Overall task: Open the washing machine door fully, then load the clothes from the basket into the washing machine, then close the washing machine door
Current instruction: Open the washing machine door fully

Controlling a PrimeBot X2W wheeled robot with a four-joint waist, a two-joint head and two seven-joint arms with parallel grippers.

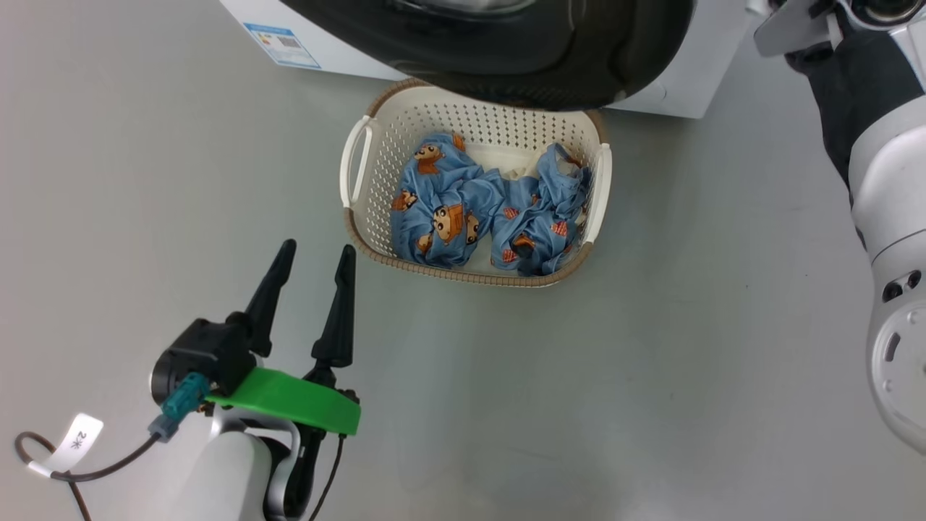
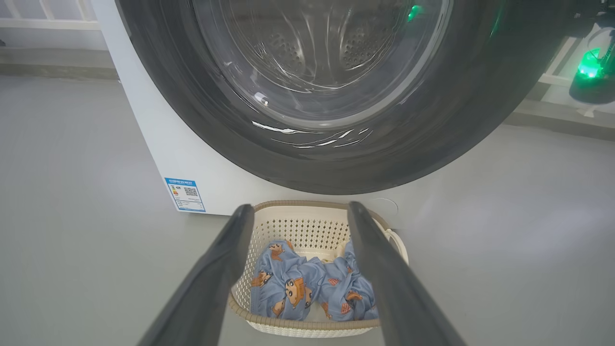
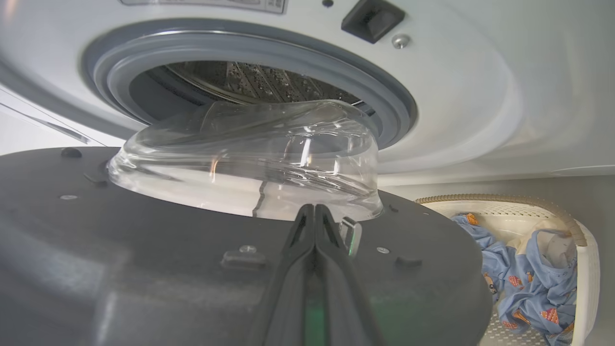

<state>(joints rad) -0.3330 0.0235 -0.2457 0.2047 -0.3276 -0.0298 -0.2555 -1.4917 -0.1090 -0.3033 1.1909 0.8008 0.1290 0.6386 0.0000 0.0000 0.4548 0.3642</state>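
The washing machine [image 1: 676,83] stands at the top, and its door [image 1: 506,58] hangs partly open over the basket [image 1: 463,278]. The clothes [image 1: 470,210] lie bunched inside the basket. My left gripper [image 1: 319,248] is open and empty, just left of the basket's near corner. In the left wrist view its fingers [image 2: 216,278] frame the basket [image 2: 307,327] and clothes [image 2: 307,288] below the door [image 2: 336,163]. My right gripper [image 3: 314,207] is shut on nothing, tips at the door's inner face [image 3: 144,250] below the glass bowl [image 3: 250,158]. Behind are the rubber ring [image 3: 240,48] and drum [image 3: 240,79].
Grey floor [image 1: 651,362] lies open around the basket. My right arm [image 1: 890,181] reaches up along the right edge toward the machine. A blue label sticker [image 1: 282,43] marks the machine's lower left corner. The door's latch hook [image 3: 351,234] sits beside my right fingertips.
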